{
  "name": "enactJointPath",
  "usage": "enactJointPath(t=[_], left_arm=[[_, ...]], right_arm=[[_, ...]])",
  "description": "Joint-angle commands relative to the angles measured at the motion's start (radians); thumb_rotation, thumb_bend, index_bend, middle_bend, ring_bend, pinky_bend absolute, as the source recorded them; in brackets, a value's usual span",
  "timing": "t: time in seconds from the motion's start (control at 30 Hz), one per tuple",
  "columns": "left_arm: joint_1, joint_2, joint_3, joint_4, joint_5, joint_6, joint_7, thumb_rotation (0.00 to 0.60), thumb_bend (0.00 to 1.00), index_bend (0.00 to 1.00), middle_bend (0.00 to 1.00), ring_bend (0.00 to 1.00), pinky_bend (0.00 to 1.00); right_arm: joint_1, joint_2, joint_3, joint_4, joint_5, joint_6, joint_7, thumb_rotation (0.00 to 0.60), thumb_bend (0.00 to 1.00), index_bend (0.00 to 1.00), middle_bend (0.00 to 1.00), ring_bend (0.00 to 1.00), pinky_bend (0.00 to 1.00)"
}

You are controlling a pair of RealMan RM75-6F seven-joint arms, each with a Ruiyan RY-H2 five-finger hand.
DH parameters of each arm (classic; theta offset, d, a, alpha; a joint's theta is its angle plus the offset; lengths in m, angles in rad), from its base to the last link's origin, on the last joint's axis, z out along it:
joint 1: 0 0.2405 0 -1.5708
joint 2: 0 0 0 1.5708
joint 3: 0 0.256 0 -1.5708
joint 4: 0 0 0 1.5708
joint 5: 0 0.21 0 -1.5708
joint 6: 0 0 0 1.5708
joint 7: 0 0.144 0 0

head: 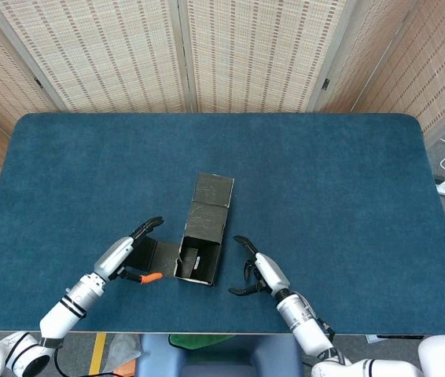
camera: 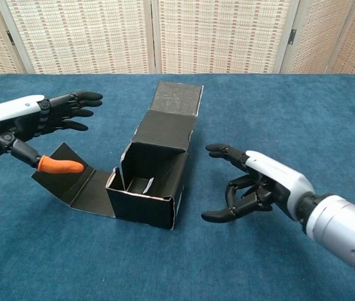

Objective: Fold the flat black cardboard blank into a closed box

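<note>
Right in the middle of the blue table (head: pixel 325 173) sits the black box (head: pixel 199 255), half made. Its top is open and you can see inside. A long lid flap (camera: pixel 176 97) lies flat behind it, toward the top of the frame. Another flap (camera: pixel 77 182) sticks out at lower left. The left hand (camera: pixel 24 122) is at the left edge, above that flap. Its fingers (camera: pixel 77 106) are spread wide and hold nothing; the thumb has an orange tip. The right hand (camera: pixel 256 185) is at lower right, near the box but not touching. Its fingers (camera: pixel 224 151) are apart, a bit curled, and hold nothing.
</note>
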Motion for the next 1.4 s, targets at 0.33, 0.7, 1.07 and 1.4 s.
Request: enactJointPath(t=[0.33, 0.7, 1.07, 1.4], left_arm=[[0.01, 0.015, 0.003, 0.019, 0.025, 0.013, -0.069, 0.6, 0.23, 0.0, 0.0, 0.0, 0.11], [0.018, 0.014, 0.007, 0.049, 0.033, 0.017, -0.12, 0.6, 0.23, 0.0, 0.0, 0.0, 0.11], [0.067, -0.02, -0.027, 0.065, 0.01, 0.11, -0.079, 0.6, 0.23, 0.02, 0.01, 0.02, 0.23], [0.124, -0.094, -0.034, 0.133, 0.135, 0.335, 0.102, 0.6, 0.23, 0.48, 0.51, 0.68, 0.84]], right_arm=[[0.013, -0.213, 0.094, 0.149, 0.093, -0.05, -0.086, 0.6, 0.0, 0.0, 0.0, 0.57, 1.0], [0.05, -0.335, 0.177, 0.283, 0.063, -0.08, -0.036, 0.6, 0.0, 0.0, 0.0, 0.58, 1.0], [0.094, -0.446, 0.258, 0.513, -0.044, 0.002, 0.089, 0.6, 0.26, 0.41, 0.61, 0.76, 1.0], [0.121, -0.3, 0.377, 0.369, -0.037, -0.109, 0.328, 0.6, 0.3, 0.49, 0.65, 0.77, 1.0]])
